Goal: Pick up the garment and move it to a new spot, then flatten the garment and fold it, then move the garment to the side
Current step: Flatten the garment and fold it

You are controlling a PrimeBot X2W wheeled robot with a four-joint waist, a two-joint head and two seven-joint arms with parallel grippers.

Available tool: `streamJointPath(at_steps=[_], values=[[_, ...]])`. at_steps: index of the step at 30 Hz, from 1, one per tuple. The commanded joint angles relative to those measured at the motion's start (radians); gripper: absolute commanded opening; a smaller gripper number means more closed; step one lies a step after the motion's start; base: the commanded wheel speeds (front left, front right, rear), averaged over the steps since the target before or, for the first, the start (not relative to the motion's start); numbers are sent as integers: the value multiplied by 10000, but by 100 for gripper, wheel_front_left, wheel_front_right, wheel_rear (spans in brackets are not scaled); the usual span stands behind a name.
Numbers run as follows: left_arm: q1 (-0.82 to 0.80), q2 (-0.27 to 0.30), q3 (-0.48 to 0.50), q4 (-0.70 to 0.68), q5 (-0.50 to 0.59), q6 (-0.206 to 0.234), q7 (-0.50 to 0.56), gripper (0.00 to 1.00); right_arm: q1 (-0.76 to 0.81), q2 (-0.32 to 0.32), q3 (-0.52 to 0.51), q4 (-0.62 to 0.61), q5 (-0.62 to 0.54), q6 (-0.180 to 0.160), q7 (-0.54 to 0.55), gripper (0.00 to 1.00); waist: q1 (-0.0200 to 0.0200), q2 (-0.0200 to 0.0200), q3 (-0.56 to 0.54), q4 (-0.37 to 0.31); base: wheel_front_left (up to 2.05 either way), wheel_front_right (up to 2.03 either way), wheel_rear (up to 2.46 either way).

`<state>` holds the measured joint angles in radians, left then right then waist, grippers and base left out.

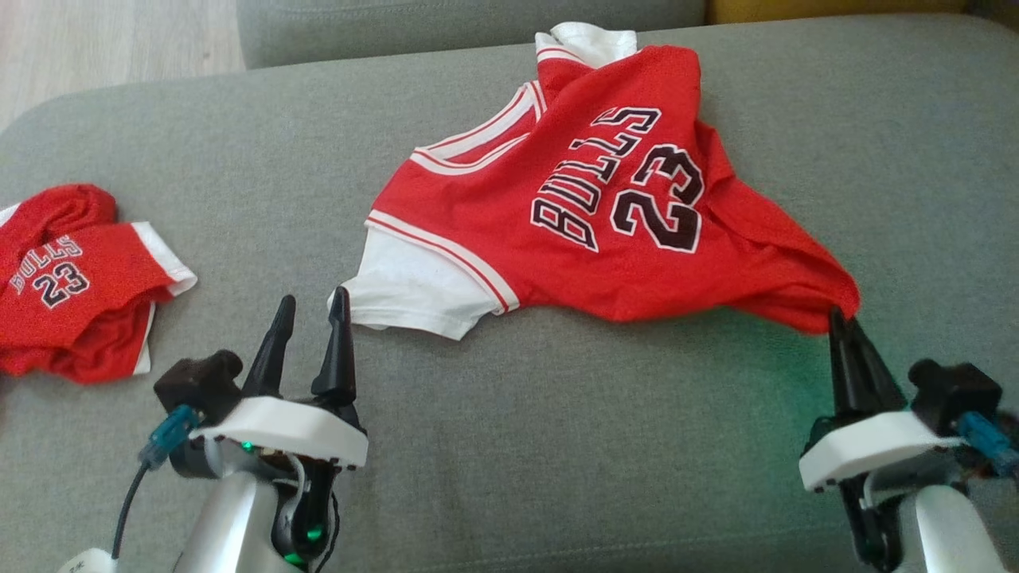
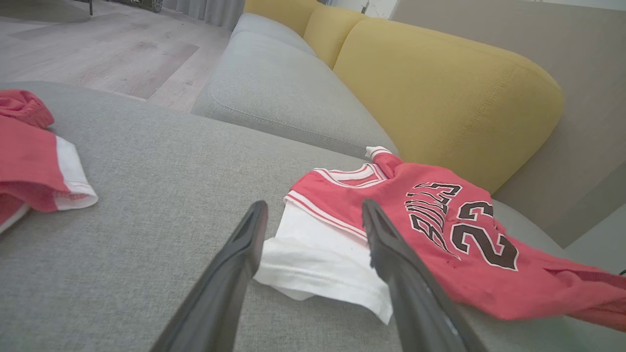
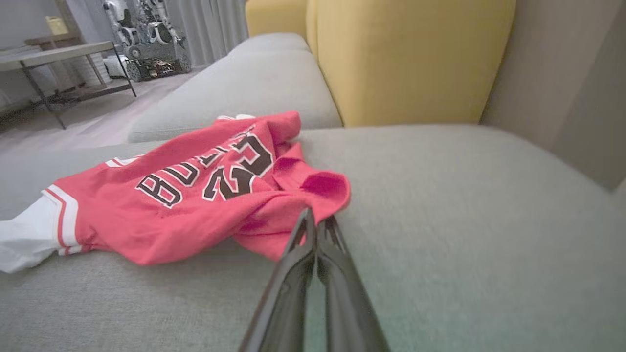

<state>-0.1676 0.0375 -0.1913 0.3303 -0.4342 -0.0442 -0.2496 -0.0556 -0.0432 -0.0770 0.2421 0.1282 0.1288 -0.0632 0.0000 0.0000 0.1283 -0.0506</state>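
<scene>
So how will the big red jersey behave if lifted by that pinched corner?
Probably floppy: the jersey lies rumpled on the cushion. Likely light, being thin cloth, so the right end effector's corner pinch should hold, though the rest would sag.

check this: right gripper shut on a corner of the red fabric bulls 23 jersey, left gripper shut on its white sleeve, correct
No: the left gripper is open, fingers apart at the white sleeve, as the left wrist view shows. The right gripper grips a corner of the red fabric Bulls 23 jersey.
</scene>
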Motion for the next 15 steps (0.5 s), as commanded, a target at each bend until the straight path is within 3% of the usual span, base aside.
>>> streamJointPath(at_steps=[1, 8, 15], values=[[-305, 127, 239, -232, -60, 46, -122, 100, -48, -104, 334, -982, -820, 19, -149, 0, 0, 0, -107, -41, 0, 0, 0], [-260, 127, 169, -302, -151, 130, -122, 100, -412, -1162, 644, -2764, -3323, 19, -438, 0, 0, 0, -291, -19, 0, 0, 0], [-244, 127, 52, -337, -195, 156, -122, 100, -1138, -2287, 892, -3461, -4969, 19, -805, 0, 0, 0, -287, 119, 0, 0, 0]])
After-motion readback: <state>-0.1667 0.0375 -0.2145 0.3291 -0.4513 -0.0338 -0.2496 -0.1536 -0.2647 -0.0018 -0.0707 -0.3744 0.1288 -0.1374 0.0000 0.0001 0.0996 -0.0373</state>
